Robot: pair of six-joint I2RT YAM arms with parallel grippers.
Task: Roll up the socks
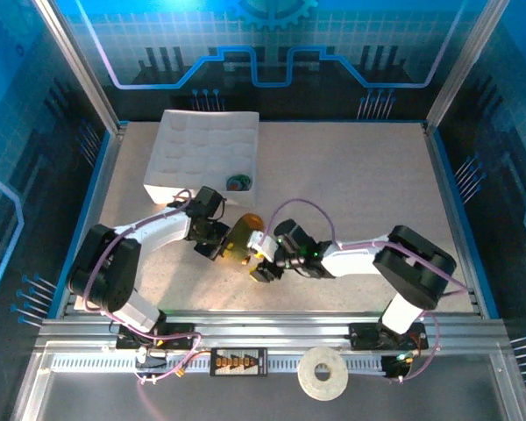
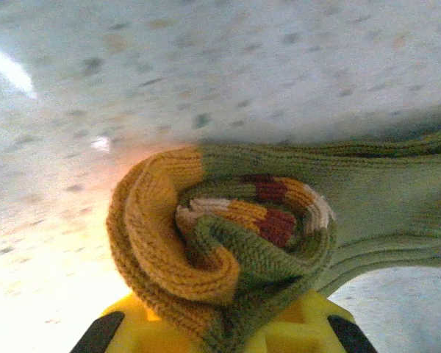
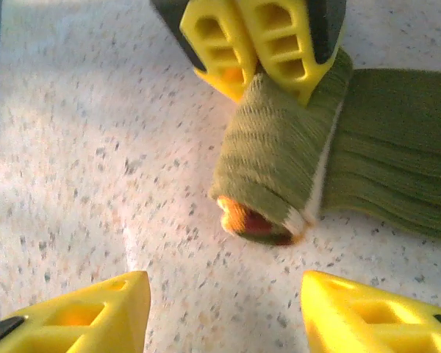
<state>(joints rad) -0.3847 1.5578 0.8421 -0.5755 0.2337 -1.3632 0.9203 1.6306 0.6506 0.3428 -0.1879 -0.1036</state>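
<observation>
L tool (image 3: 268, 70) clamped on olive-green sock (image 2: 235, 243), rolled into coil w/ orange toe left out, on desk (image 3: 73, 147) near centre. R tool (image 3: 224, 287) wide, just beside roll, not touching.

Pale speckled surface (image 1: 359, 184), sandy with dark flecks, blue trim along the sides. Back left on it sits the white gridded tray (image 1: 212, 115), turned a little askew. Nearer the front, around the middle, the olive-green sock (image 1: 243, 235) stretches flat across the speckle, its striped end curled into a tight roll.
</observation>
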